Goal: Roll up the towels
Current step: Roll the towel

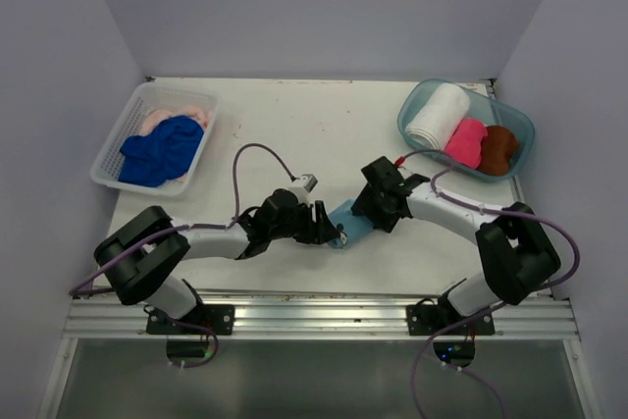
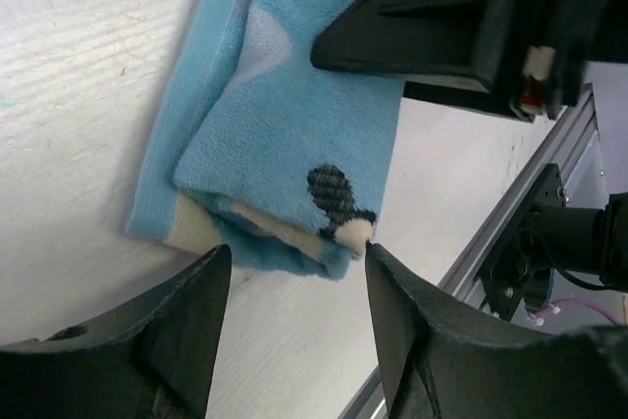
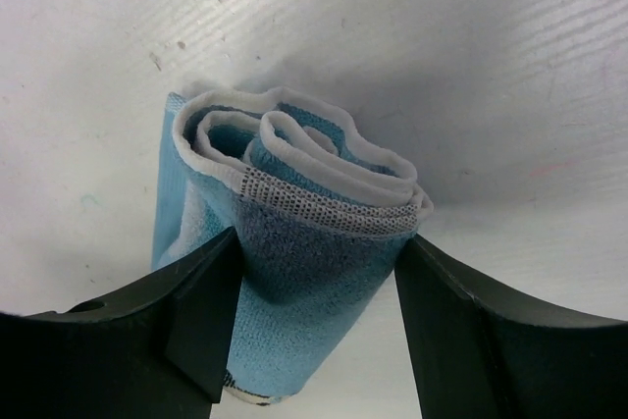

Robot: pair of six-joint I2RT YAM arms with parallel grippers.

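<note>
Light blue towel, rolled, lying on table near its front edge. One end pinched between fingers of right gripper, both pressing the roll's flanks. Left gripper spread wide at the other end, towel just beyond fingertips, unclamped.

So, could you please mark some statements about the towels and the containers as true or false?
1. The light blue towel lies between the left end effector and the right end effector. True.
2. The white towel in the teal tub is unrolled. False: it is rolled.
3. The royal blue towel lies in the white basket. True.
4. The tub holds only two towels. False: three, with the pink towel and the brown towel.
</note>
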